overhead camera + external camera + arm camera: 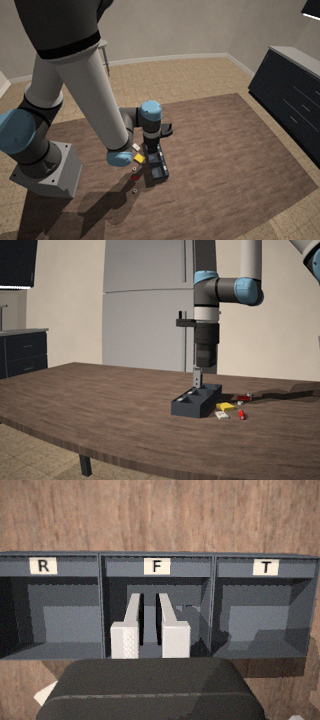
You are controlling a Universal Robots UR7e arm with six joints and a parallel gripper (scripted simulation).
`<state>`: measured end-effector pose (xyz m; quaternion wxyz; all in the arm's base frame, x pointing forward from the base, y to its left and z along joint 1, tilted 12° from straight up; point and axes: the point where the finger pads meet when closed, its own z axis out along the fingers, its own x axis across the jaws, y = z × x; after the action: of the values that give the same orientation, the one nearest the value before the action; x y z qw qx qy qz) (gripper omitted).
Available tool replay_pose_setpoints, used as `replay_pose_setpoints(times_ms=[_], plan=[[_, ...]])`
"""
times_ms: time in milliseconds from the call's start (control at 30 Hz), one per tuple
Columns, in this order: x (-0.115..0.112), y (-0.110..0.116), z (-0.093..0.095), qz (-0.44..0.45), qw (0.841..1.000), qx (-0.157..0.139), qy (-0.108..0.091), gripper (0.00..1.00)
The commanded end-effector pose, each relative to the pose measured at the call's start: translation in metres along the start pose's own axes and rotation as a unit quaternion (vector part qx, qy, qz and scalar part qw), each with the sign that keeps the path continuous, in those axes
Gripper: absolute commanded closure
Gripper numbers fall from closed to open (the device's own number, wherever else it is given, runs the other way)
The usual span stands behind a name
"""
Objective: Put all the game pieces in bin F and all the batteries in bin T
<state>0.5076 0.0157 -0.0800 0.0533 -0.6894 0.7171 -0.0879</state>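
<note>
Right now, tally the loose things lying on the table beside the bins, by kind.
Red batteries: 2
White nuts: 2
Domino: 1
Yellow block: 1
Total: 6

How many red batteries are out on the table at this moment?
2. One red battery lies near the table's front, right of the white domino. The other lies farther back, in the arm's shadow. All three bin compartments look empty, so none seems hidden there.
</note>
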Motion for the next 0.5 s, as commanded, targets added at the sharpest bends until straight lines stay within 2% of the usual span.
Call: replay_pose_setpoints(times_ms=[0,367,467], plan=[[0.0,-0.001,0.011,0.0,1.0,0.001,0.0,0.69],[0.0,-0.001,0.04,0.0,1.0,0.001,0.0,0.69],[0.0,-0.001,0.042,0.0,1.0,0.001,0.0,0.69]])
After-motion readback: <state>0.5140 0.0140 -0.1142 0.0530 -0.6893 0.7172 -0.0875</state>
